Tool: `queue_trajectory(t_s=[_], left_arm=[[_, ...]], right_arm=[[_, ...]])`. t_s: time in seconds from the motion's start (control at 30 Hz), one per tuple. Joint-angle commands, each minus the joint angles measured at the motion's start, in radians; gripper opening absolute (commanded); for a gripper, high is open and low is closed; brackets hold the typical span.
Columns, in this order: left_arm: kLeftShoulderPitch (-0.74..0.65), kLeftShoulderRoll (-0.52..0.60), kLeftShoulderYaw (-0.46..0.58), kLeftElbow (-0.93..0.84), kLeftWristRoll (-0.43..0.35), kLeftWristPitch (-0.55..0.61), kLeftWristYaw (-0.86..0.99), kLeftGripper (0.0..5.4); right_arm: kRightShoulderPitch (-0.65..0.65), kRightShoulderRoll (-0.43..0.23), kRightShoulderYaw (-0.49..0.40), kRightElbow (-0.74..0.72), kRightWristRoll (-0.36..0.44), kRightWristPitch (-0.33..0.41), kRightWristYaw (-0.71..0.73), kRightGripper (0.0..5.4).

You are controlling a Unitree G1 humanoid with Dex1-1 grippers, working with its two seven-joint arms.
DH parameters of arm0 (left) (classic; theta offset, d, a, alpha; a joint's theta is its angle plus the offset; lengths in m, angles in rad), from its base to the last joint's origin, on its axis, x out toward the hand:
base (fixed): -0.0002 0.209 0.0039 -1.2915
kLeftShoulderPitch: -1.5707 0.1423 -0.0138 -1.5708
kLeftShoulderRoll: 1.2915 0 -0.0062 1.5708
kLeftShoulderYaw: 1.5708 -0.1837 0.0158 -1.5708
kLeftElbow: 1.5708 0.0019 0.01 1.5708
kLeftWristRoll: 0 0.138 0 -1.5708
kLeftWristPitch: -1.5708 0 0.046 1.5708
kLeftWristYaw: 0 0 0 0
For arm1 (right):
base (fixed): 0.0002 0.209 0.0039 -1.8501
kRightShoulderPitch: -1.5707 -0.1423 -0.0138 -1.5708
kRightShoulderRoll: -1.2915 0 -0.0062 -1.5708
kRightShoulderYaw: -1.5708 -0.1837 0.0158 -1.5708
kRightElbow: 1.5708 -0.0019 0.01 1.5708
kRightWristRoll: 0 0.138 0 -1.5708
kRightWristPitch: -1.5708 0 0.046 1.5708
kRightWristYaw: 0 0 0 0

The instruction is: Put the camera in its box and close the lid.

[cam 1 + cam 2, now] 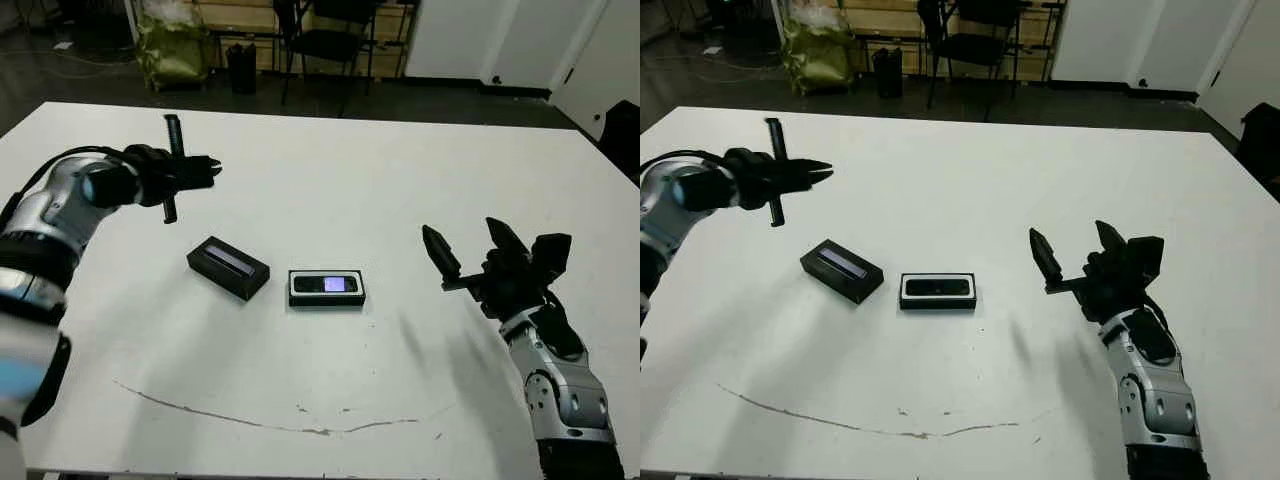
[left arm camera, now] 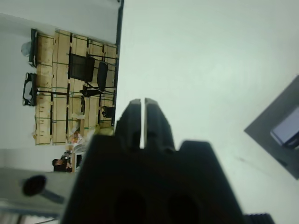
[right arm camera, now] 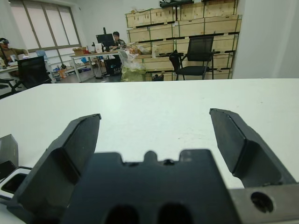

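Observation:
The box, a shallow black tray with a white lining, lies near the table's middle. The camera rests inside it as a slim black bar. Just left of the box sits the lid, black with a bluish-grey strip, set at an angle and apart from the tray. My left gripper hovers above the table beyond the lid, shut with nothing between its fingers. My right gripper stands open to the right of the box, a hand's width away, holding nothing. The right wrist view catches the box's corner.
A thin dark crack line runs across the white table near its front edge. Beyond the far edge stand a chair, a yellow-green bag and wooden crates. People sit at desks far back in the right wrist view.

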Motion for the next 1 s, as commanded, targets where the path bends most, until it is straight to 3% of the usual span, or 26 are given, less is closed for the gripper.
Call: queue_trajectory(t_s=[0.03, 0.37, 1.0], left_arm=[[-0.04, -0.036, -0.054, 0.082, 0.064, -0.028, 0.028, 0.01], [-0.095, -0.104, -0.152, 0.207, 0.164, -0.05, 0.035, 0.01], [-0.173, -0.099, -0.316, 0.256, 0.345, -0.098, 0.046, 0.01]], right_arm=[[0.019, 0.004, -0.001, -0.02, -0.006, 0.042, -0.027, 5.4], [0.046, 0.017, 0.0, -0.086, 0.003, 0.093, -0.058, 5.4], [0.059, 0.029, 0.006, -0.144, -0.013, 0.122, -0.103, 5.4]])
